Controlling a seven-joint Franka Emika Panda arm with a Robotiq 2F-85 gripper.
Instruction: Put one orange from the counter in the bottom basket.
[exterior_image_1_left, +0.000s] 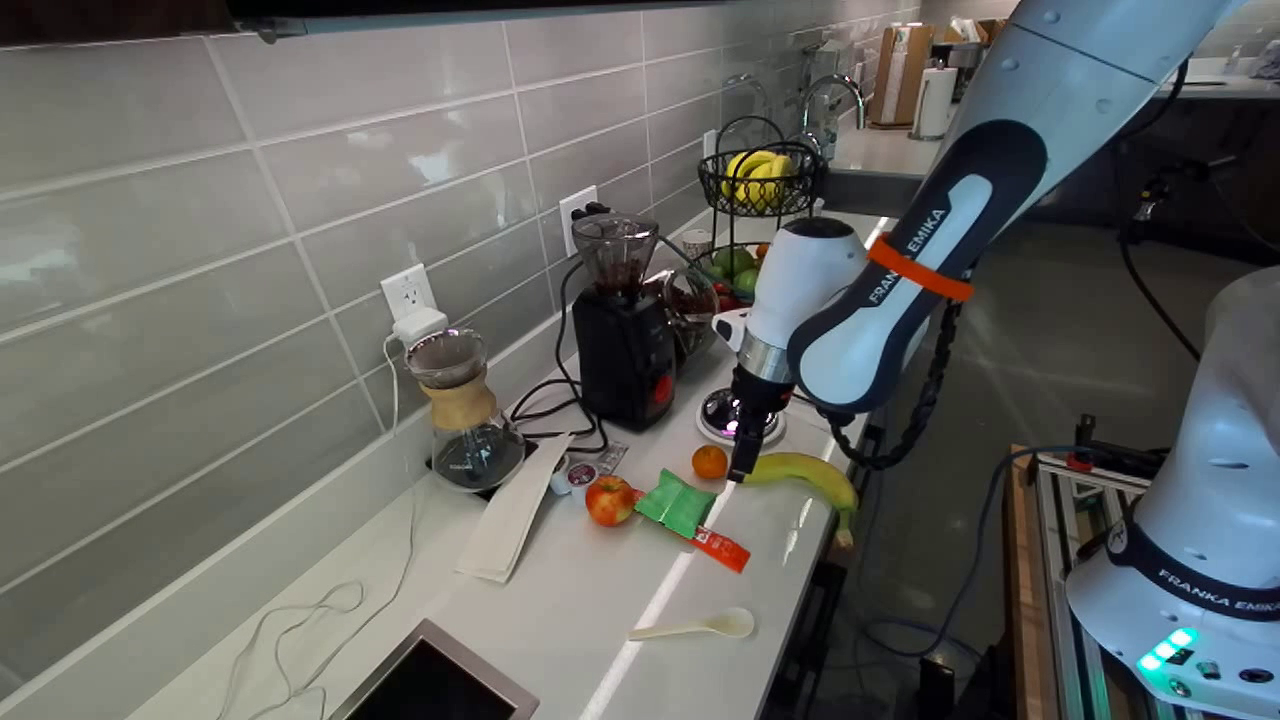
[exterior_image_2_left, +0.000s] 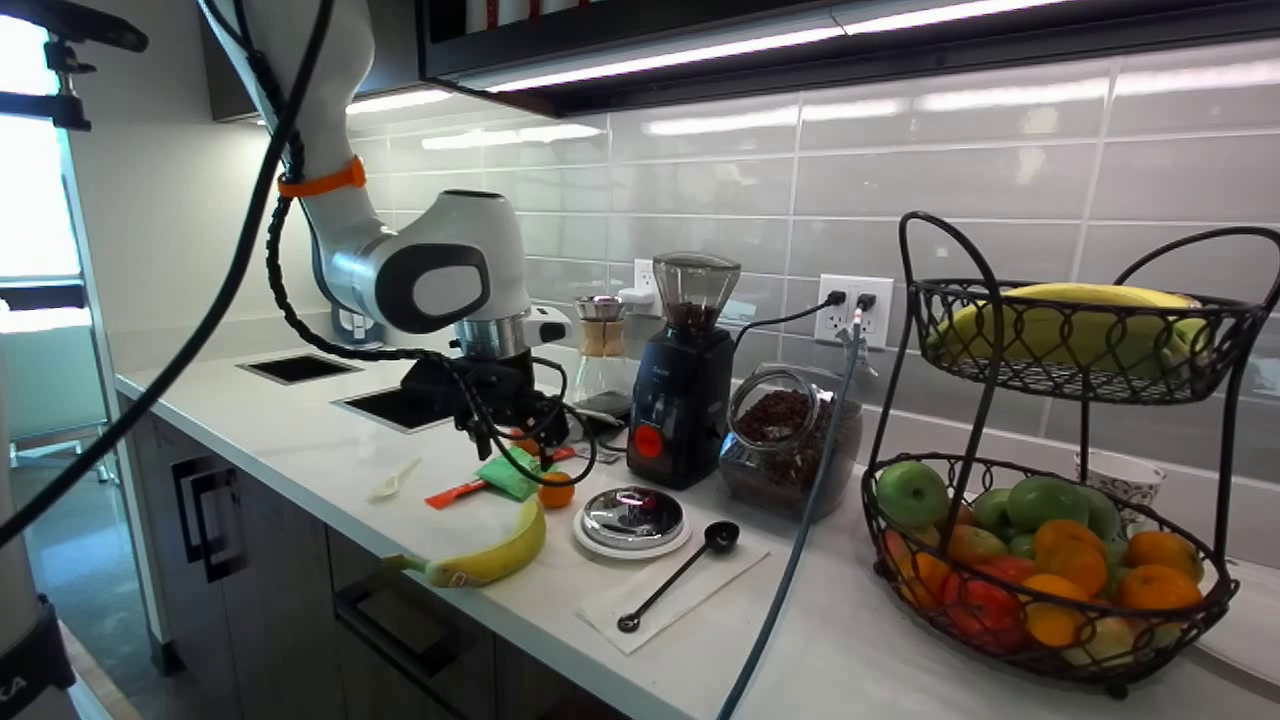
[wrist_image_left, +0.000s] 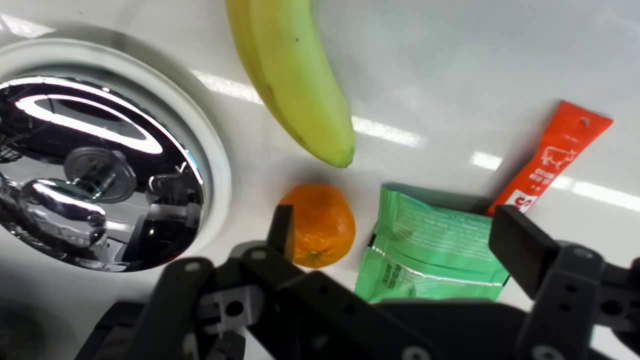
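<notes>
Gripper (wrist_image_left: 401, 239): jaws spread wide, with one of the fingers (wrist_image_left: 281, 232) overlapping the edge of the orange (wrist_image_left: 325, 227) in the wrist view; touching or apart, hard to say
Orange: one, resting on the counter (exterior_image_1_left: 560, 590), closer to one finger than the other in the wrist view
Green packet (wrist_image_left: 435, 245): one, just beside the orange; small dark print, too blurred to read
Counter banana (wrist_image_left: 300, 85): one, tip near the orange
Chrome dome (wrist_image_left: 120, 165): one, on a round white base just beside the orange
Red stick pack (wrist_image_left: 545, 155): farther from the orange, partly under the green packet; white animal-like outline, lettering too fine to read
Apple (exterior_image_1_left: 610, 500): one, red and yellow, near the orange
Coffee grinder (exterior_image_2_left: 680, 400): one, to the wall side of the orange; red round spot, lettering too small to read
Bean jar (exterior_image_2_left: 790, 450): one, farther from the orange than the grinder
White spoon (exterior_image_1_left: 735, 622): one, well apart from the orange
Bottom basket (exterior_image_2_left: 1130, 668): one, well apart from the orange; at least four oranges inside, plus green and red fruit
Upper basket (exterior_image_2_left: 1080, 385): one, likewise well apart from the orange; bananas inside, number unclear
Robot arm (exterior_image_1_left: 960, 215): one, reaching in over the counter near the orange; "FRANKA EMIKA" legible
Robot base (exterior_image_1_left: 1190, 520): one, well apart from the orange; "FRANKA EMIKA" again
</notes>
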